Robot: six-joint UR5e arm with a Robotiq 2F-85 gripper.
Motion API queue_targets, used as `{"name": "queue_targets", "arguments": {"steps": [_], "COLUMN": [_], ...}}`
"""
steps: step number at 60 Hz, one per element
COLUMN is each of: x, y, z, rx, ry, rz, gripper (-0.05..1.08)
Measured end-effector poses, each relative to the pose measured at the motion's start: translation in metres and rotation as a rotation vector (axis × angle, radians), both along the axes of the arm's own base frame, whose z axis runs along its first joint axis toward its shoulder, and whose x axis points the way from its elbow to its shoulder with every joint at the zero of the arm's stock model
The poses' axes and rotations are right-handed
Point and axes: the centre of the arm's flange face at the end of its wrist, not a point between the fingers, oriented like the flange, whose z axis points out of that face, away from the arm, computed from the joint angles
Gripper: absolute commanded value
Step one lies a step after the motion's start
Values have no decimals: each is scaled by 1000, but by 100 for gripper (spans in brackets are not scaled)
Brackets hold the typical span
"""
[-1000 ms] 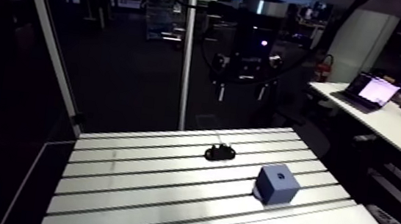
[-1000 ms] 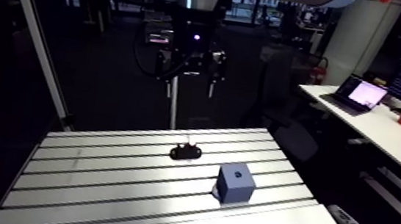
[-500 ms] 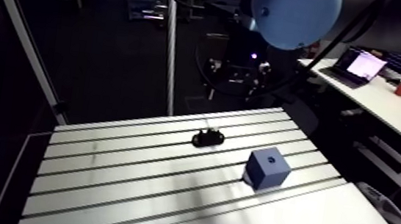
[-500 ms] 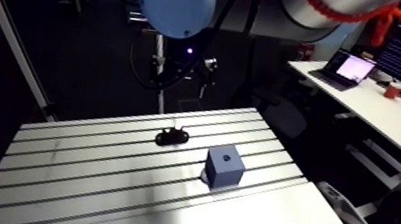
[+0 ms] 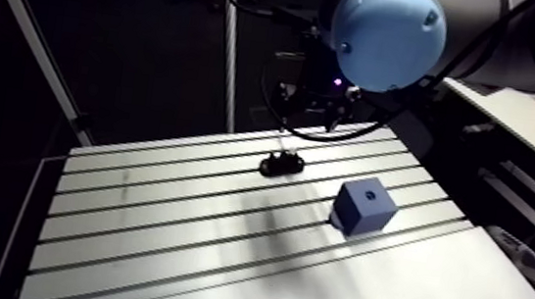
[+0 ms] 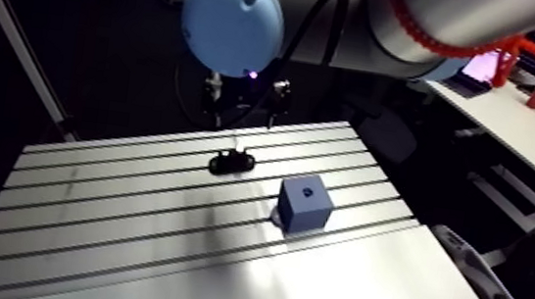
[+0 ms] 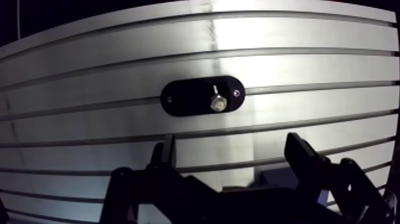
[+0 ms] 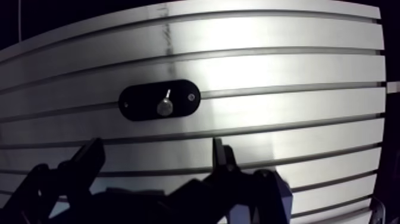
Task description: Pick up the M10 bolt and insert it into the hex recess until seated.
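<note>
The M10 bolt (image 7: 217,105) stands in a black oval holder (image 7: 190,98), which lies flat on the slotted table (image 5: 171,238) toward its far side, about midway across. Nearer and to the right, well apart from it, sits the blue block (image 5: 364,206) with the hex recess (image 5: 368,192) showing as a dark spot in its top face.

The tool (image 7: 232,146) hangs above the table with its fingers (image 7: 303,158) spread wide and nothing between them. In the wrist view the holder and bolt lie ahead of the fingers, not between them.

From where I stand the bolt looks like plain bright steel: stiff, fairly dense for its size, not fragile, but smooth and round enough to slip or twist in flat pads. I'd take it on the part standing proud of the holder, squarely across its width, and lift straight up so that it doesn't bind. Which end is up I can't make out. The holder looks light but is screwed down to the table at both ends, so it should stay put.

I can read no brand, label or writing on the bolt, holder or block.
</note>
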Motion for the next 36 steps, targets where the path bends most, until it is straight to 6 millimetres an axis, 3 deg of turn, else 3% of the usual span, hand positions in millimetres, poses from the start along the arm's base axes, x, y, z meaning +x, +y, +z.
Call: {"name": "queue_targets", "arguments": {"steps": [36], "x": [-17], "y": [-11], "z": [-17], "rx": [37], "ry": [-47], "rz": [31], "gripper": [21]}}
